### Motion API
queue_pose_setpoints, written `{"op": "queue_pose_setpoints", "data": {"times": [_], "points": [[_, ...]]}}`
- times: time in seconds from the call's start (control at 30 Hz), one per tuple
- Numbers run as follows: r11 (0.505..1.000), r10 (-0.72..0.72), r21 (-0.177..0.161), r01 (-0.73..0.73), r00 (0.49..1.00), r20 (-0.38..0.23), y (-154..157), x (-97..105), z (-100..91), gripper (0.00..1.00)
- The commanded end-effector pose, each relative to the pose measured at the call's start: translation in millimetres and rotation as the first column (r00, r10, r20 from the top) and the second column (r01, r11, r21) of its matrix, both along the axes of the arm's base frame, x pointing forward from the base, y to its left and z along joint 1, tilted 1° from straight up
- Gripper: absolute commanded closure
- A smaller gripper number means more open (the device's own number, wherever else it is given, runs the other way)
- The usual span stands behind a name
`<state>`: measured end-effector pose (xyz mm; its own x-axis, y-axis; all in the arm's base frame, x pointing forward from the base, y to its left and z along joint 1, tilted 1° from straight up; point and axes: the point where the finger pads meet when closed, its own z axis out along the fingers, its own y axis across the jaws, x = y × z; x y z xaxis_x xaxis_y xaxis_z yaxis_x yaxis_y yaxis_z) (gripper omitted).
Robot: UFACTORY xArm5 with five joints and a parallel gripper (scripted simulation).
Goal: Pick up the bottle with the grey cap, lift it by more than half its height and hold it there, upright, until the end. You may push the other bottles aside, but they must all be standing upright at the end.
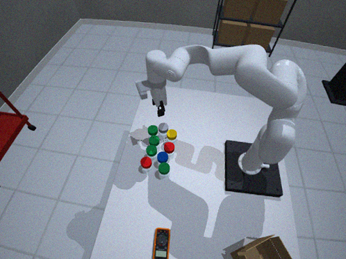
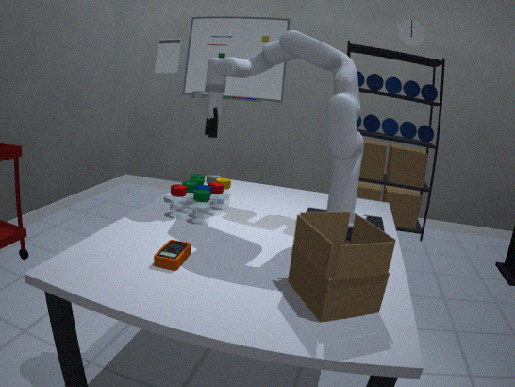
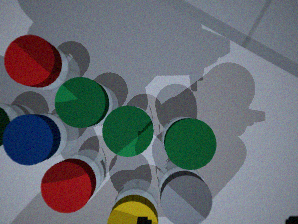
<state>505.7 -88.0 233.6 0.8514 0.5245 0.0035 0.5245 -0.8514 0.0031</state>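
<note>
Gripper [image 1: 161, 112] is hanging high above the table with its fingers spread apart and nothing between them. It's small and dark in both room views, so the fingers themselves are hard to make out, and in the wrist view only two black bits poke in at the bottom edge.

Biggest thing is the white table [image 2: 236, 302]. Its far edge is only blocked at its right end by the arm and the cardboard box [image 2: 340, 264], which sits near the front right corner and hides part of the black base plate [image 1: 274, 190] in the exterior view. In the top view that box is cut off by the frame.

The bottle cluster sits toward the left edge, about halfway along it. There's a good stretch of bare tabletop between the cluster and the base plate, and more between the cluster and the orange multimeter [image 1: 161, 244], which lies down by the front edge.

The grey-capped bottle [image 1: 163, 127] is at the far end of the cluster, just beside the yellow-capped bottle [image 1: 171, 134] and a green-capped bottle [image 1: 153, 130]. In the wrist view it's in shadow and partly cut off at the bottom, and the clear bodies are tough to see anywhere.
</note>
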Motion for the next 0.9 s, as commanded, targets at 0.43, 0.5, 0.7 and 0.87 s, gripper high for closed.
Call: {"op": "queue_pose_setpoints", "data": {"times": [0.43, 0.5, 0.7, 0.87], "points": [[1.000, -0.002, -0.005, 0.002, 1.000, 0.005, -1, 6, -58.4, 0.21], [1.000, -0.002, -0.005, 0.002, 1.000, 0.005, -1, 6, -58.4, 0.21], [1.000, 0.001, -0.003, -0.001, 1.000, 0.003, -1, 3, -93.8, 0.21], [1.000, 0.004, -0.005, -0.004, 1.000, 0.004, -2, 3, -118.4, 0.21]]}}
